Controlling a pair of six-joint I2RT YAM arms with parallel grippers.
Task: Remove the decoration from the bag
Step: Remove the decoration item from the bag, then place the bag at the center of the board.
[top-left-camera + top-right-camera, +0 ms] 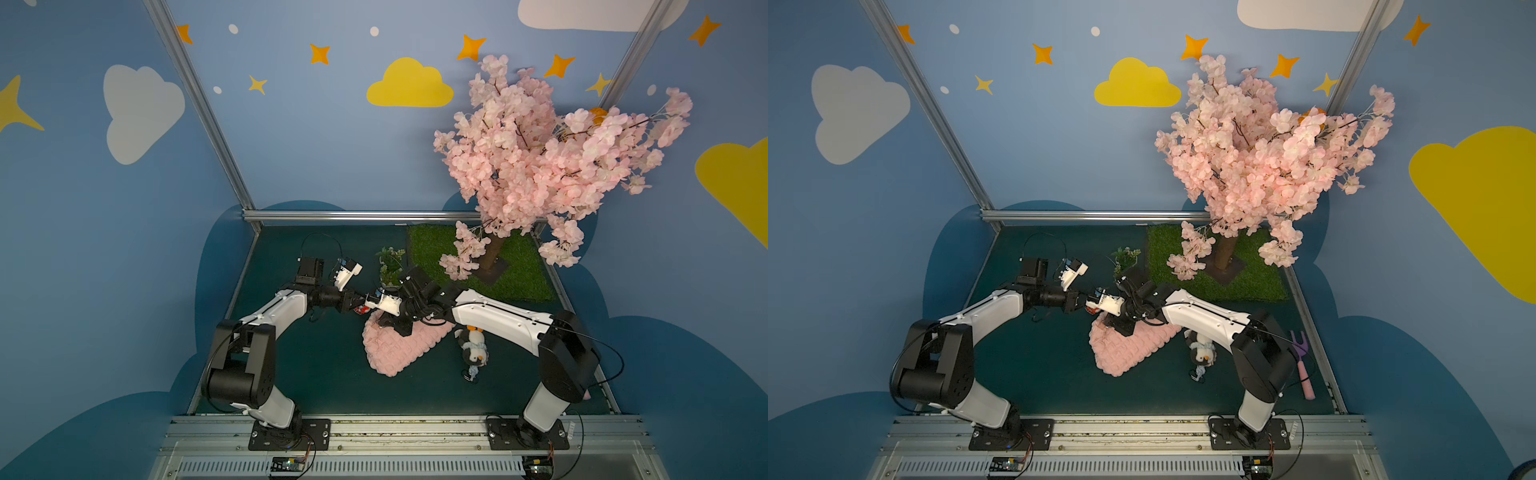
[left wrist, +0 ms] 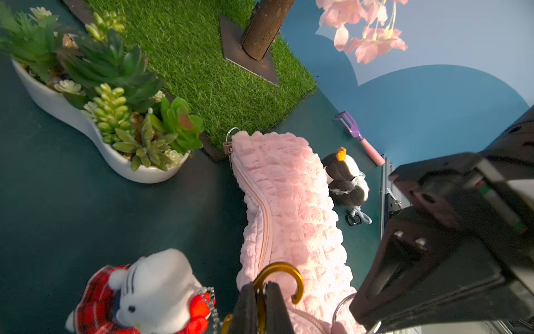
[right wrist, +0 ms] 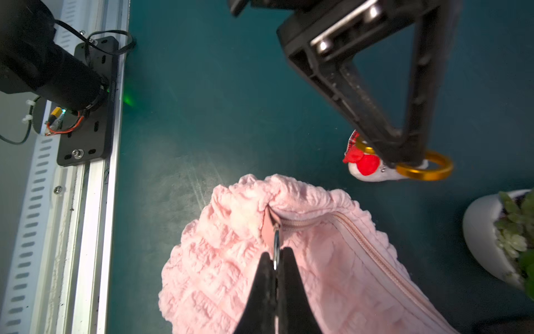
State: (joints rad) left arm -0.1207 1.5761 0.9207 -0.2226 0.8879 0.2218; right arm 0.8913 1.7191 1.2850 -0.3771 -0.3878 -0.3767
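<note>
So at this point you had the bag (image 1: 395,345) raised off the mat (image 1: 324,365) at one end, and both arms were meeting over its far corner. Your right gripper (image 3: 276,260) was clamped tight on the ring (image 3: 276,248) at that corner, basically holding that end up. Your left gripper (image 2: 261,286) was pinched shut on the gold clip (image 2: 289,270), with the kitty charm (image 2: 153,289) dangling off it by a short chain (image 2: 211,306). From the right wrist view the clip (image 3: 424,170) sat just beside the bag's corner with bare mat showing between them, so to me it looked unhooked from the ring already. I'd call the hard part done. What I think was left: carry the charm clear of the bag, set it down somewhere, let go of the ring. A penguin (image 2: 346,179) with its own little clasp was lying loose right next to the bag's long edge, not attached to anything as far as I could see. The bag's other ring (image 2: 231,134) had nothing hanging from it.
</note>
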